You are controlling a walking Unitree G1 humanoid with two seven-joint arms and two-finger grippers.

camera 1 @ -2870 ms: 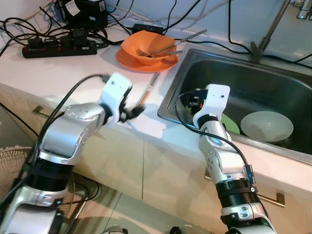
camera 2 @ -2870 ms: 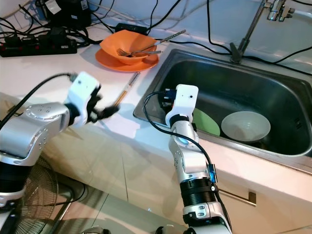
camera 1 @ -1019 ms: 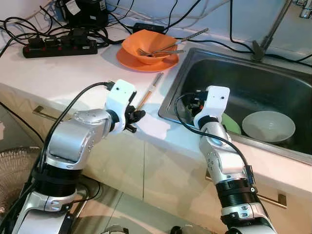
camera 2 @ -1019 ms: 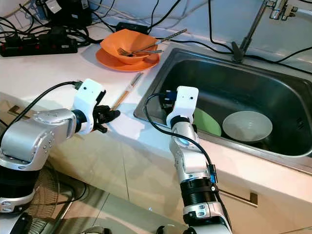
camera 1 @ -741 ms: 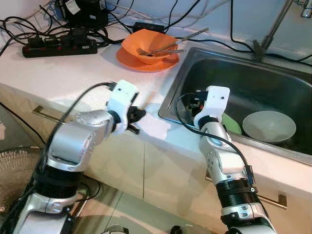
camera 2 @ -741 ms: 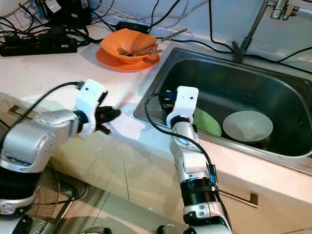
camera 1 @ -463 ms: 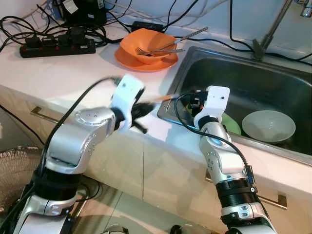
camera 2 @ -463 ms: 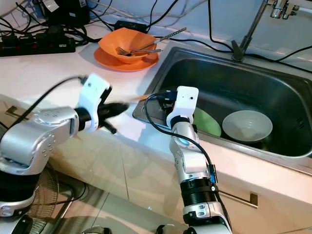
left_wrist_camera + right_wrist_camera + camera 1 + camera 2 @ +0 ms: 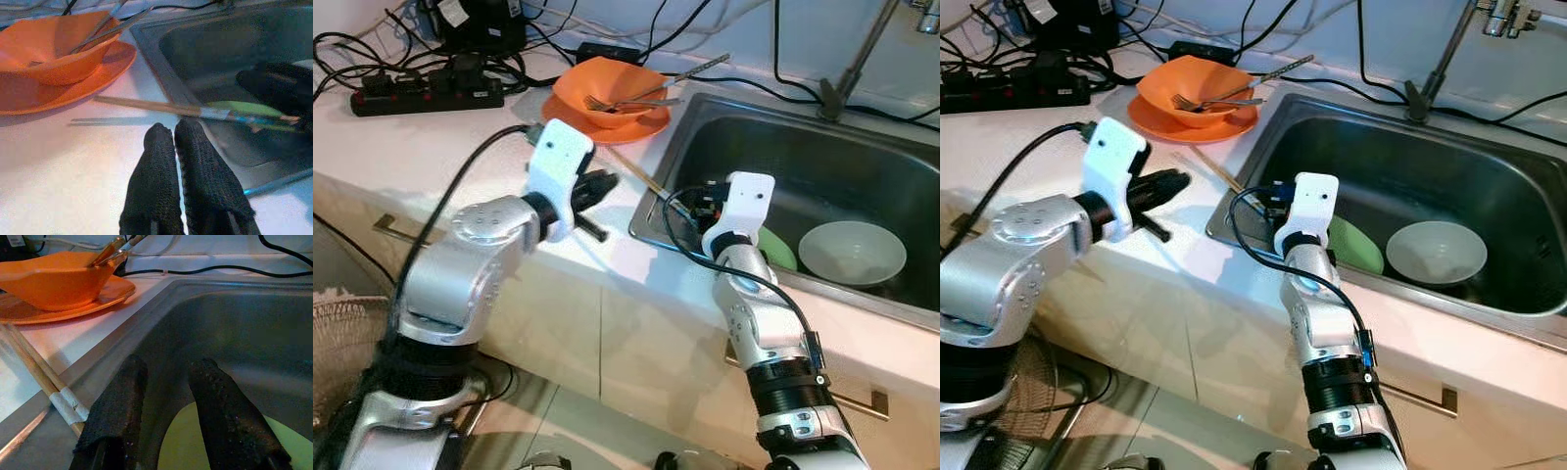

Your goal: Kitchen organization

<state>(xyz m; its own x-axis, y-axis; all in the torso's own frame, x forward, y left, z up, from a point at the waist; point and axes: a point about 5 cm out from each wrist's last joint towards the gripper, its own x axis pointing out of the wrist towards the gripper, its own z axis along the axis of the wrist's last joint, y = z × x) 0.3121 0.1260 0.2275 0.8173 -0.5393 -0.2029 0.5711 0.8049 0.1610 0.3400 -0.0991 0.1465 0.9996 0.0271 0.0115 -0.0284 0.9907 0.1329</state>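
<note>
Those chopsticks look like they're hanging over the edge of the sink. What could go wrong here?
The chopsticks lie across the sink rim, one end over the basin, so a nudge from the shut left pincer might tip them in. The right pincer, open inside the sink above the green plate, sits close to that overhanging end and could knock it. Cables crowd the counter near the sink.

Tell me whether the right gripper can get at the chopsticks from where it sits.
Probably yes: the right gripper is open inside the sink, and the chopsticks overhang the rim beside it, with nothing between.
</note>
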